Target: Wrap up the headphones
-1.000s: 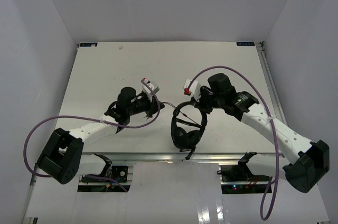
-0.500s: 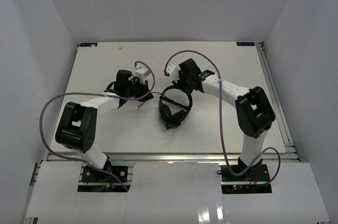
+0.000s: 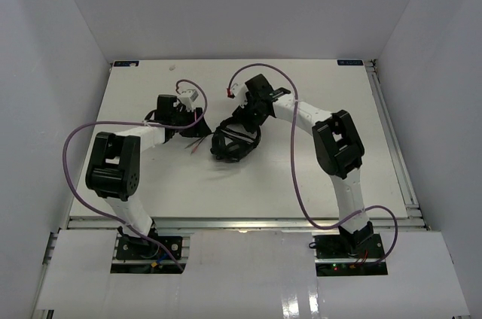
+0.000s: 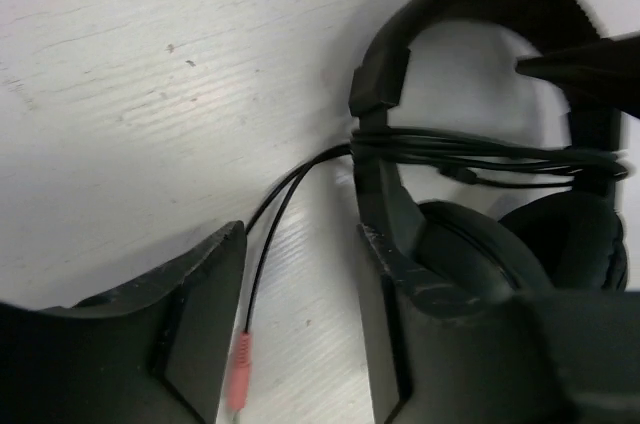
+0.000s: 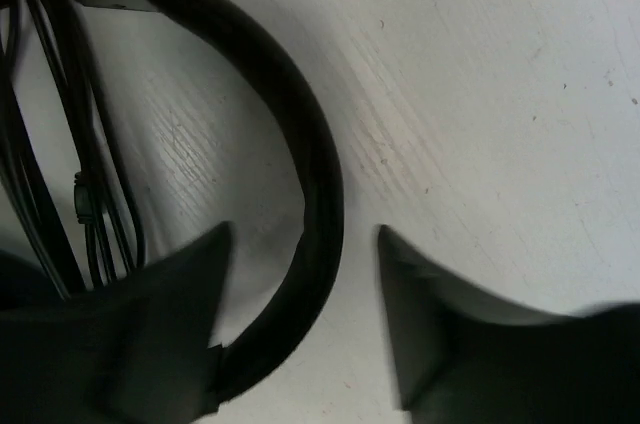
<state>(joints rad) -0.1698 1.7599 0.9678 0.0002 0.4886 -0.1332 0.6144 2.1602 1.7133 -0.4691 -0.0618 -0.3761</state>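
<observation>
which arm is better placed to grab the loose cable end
Left, probably: the reddish plug on the loose cable end lies between the left gripper's open fingers; the right gripper straddles the headband.

Your left arm [image 3: 143,137] and right arm [image 3: 305,117]: white link shells, black joint housings. Thick purple cable [image 3: 65,161] loops off left arm, second purple cable [image 3: 260,66] off right, red tip at its wrist end. Your left hand [image 4: 300,274]: matte black fingers, scuffed. Right hand [image 5: 302,244]: same black. Black bases [image 3: 139,247].
</observation>
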